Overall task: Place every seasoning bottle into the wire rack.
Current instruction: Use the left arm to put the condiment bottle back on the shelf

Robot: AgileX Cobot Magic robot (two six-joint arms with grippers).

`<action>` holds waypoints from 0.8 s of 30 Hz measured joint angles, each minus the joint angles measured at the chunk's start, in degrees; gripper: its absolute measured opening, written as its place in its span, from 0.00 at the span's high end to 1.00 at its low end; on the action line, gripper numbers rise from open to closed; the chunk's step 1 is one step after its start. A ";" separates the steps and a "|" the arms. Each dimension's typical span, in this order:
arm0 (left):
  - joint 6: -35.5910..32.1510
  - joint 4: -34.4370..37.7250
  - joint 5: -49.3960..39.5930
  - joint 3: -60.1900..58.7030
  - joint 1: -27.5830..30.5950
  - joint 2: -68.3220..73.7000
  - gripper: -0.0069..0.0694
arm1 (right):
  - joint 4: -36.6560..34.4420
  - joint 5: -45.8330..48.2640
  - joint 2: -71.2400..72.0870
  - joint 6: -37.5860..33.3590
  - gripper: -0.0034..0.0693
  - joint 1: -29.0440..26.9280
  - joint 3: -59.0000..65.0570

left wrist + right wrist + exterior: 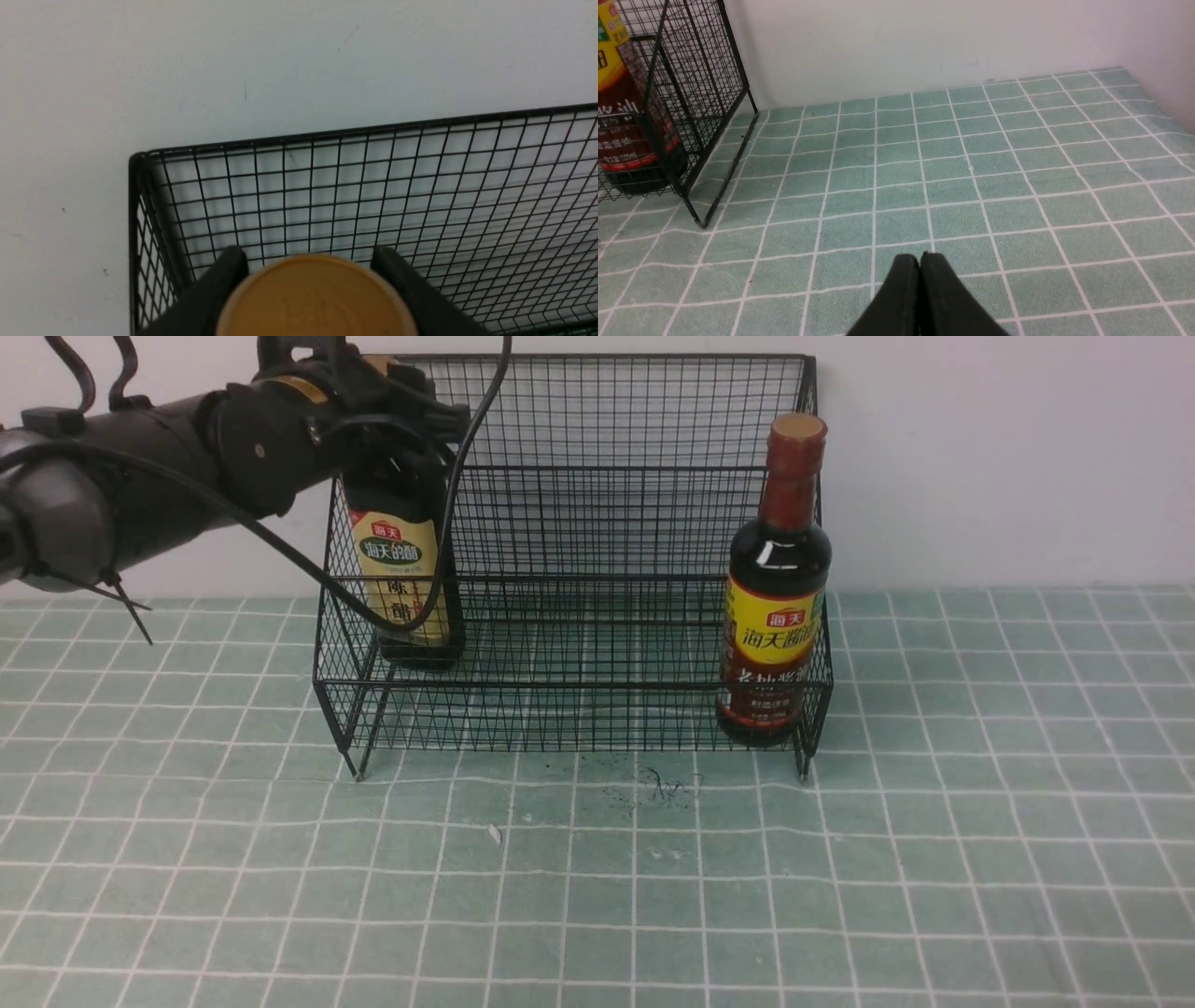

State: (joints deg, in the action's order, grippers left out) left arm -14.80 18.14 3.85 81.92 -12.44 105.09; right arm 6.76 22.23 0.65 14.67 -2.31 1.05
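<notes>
Left: the left arm's fingers (233, 275) clamp the gold cap of the beige-label bottle (403, 581), held upright at the left end of the wire rack (597, 504). Right: the red-necked bottle (775, 607) stands in the rack's lower tier, right end. The right arm's fingers (920, 275) are pressed together, empty, over the tiled bench (971, 186).

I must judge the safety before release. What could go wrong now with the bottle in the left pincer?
1. The left pincer grips only the gold cap, so the bottle may tip on release.
2. The arm's cable loops across the bottle and rack; pulling away could snag either.
</notes>
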 joint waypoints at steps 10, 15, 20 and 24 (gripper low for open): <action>-0.17 -0.06 -2.24 0.41 0.00 -1.81 0.25 | 0.00 -0.02 0.00 -0.34 0.97 0.00 0.00; -1.82 -0.17 -2.27 0.45 0.00 -4.15 0.24 | 0.00 -0.02 0.00 -0.34 0.97 0.00 0.00; -2.85 -0.25 -3.41 0.45 0.00 -6.69 0.24 | 0.00 -0.02 0.00 -0.34 0.97 0.00 0.00; -4.55 -0.43 -7.48 0.45 0.00 -11.43 0.30 | 0.00 -0.02 0.00 -0.34 0.97 0.00 0.00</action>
State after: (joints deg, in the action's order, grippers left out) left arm -19.35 17.71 -3.63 82.37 -12.44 93.66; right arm 6.76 22.22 0.65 14.33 -2.31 1.05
